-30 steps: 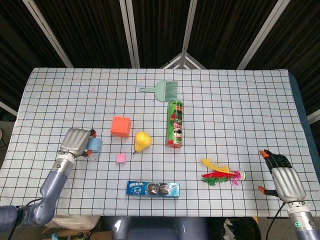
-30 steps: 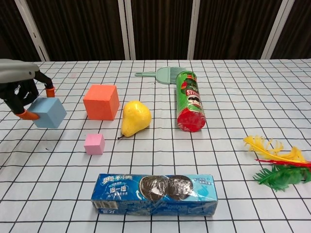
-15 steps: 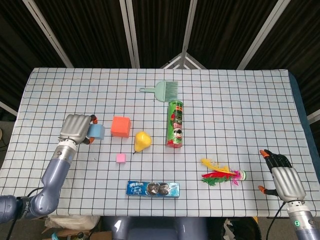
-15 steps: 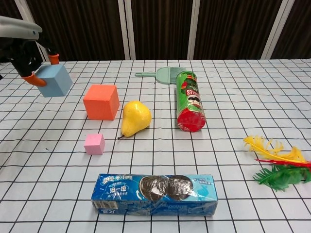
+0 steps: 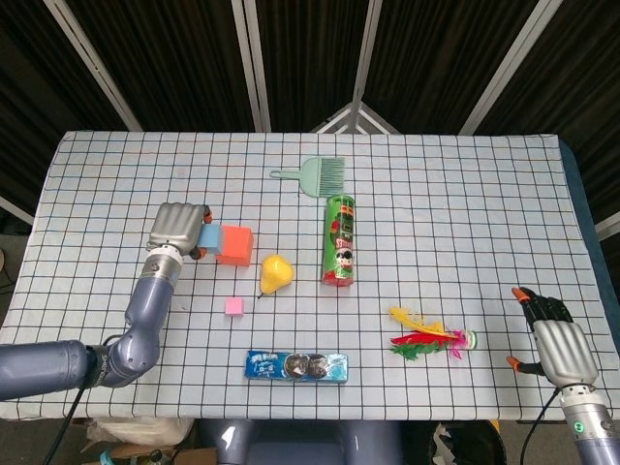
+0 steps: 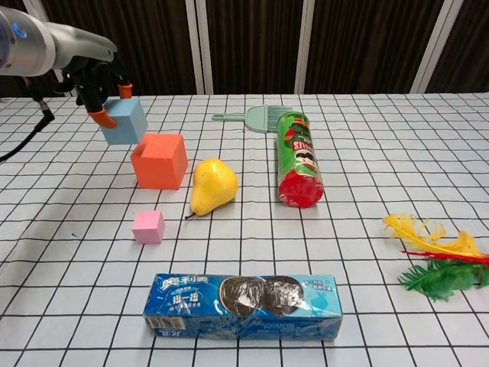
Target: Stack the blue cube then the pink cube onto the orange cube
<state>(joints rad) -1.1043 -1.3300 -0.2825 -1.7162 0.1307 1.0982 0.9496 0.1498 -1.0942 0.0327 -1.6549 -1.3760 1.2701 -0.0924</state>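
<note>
One blue cube (image 6: pixel 124 121) gripped in left robot hand (image 6: pixel 98 86), raised beside orange cube (image 6: pixel 159 160)

- left hand (image 6: pixel 102 86) raised above the table, arm reaching in from the left, fingers gripping the blue cube (image 6: pixel 124 120)
- right hand (image 5: pixel 560 351) low at the near right edge (head view only); holds nothing

You've carried the blue cube (image 6: pixel 124 121) up off the table in your left hand (image 6: pixel 95 82) and swung it rightward; it now hangs tilted just above the near-left top corner of the orange cube (image 6: pixel 160 160). Your right hand (image 5: pixel 559 346) has drifted slightly to the right and away from you.
</note>
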